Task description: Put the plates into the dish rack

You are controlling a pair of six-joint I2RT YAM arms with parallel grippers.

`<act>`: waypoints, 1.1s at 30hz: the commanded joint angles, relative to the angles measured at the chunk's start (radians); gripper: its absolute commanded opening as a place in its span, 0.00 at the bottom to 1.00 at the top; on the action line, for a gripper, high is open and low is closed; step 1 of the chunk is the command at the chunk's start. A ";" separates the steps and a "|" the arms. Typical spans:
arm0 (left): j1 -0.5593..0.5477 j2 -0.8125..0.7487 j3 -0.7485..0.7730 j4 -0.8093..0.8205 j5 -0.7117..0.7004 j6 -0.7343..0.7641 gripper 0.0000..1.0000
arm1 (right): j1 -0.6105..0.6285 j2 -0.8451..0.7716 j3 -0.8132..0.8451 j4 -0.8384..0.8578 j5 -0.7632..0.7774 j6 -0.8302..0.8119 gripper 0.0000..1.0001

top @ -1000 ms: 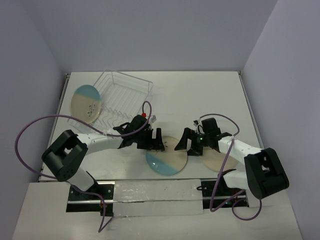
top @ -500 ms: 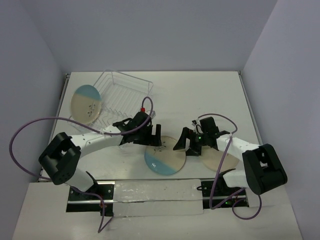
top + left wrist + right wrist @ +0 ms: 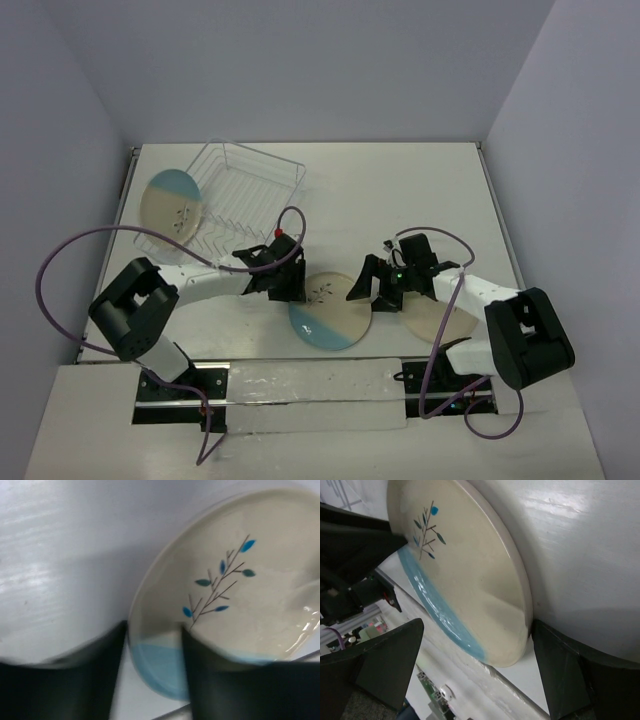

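A cream plate (image 3: 332,312) with a light-blue segment and a twig drawing lies at the table's near middle. My left gripper (image 3: 291,284) is closing on its left rim (image 3: 150,665): one finger sits outside the edge, the other on the plate's face. My right gripper (image 3: 372,290) stands open and wide around the plate's right edge (image 3: 515,605), and its right finger (image 3: 565,670) touches the rim. A second plate (image 3: 443,322) lies partly under the right arm. A third plate (image 3: 173,205) leans on the left side of the wire dish rack (image 3: 240,190).
The rack stands at the back left, close to the left wall. A pale strip (image 3: 310,395) runs along the near edge between the arm bases. Purple cables (image 3: 60,262) loop off both arms.
My left gripper's jaws are coming together at the plate's left rim. The plate slid slightly left earlier on. The right gripper has stayed open at the right edge.
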 commanded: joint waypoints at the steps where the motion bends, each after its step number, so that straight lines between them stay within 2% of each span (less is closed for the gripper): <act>1: -0.010 0.084 -0.003 -0.021 0.019 -0.046 0.21 | 0.009 -0.006 0.015 -0.044 0.071 -0.034 0.96; 4: -0.028 0.112 0.015 -0.063 0.001 -0.049 0.02 | 0.009 -0.020 0.016 -0.055 0.078 -0.031 0.96; 5: -0.037 0.119 0.026 -0.081 -0.023 -0.050 0.00 | 0.009 -0.024 0.016 -0.057 0.080 -0.031 0.96; 10: -0.072 0.165 0.065 -0.131 -0.097 -0.052 0.00 | 0.009 -0.032 0.018 -0.057 0.058 -0.040 0.96; 16: -0.086 0.220 0.070 -0.096 -0.054 -0.057 0.00 | 0.009 -0.105 0.030 -0.014 -0.103 -0.060 0.83; 20: -0.089 0.231 0.050 -0.030 0.000 -0.064 0.00 | 0.009 -0.192 0.057 0.005 -0.172 -0.045 0.81; 26: -0.090 0.245 0.019 0.026 0.051 -0.081 0.00 | 0.009 -0.285 0.088 0.007 -0.185 -0.010 0.74; 30: -0.090 0.232 0.006 0.051 0.072 -0.088 0.00 | 0.009 -0.265 0.079 0.013 -0.158 0.026 0.71; 33: -0.090 0.222 -0.006 0.076 0.087 -0.088 0.00 | 0.009 -0.247 0.059 0.075 -0.133 0.091 0.64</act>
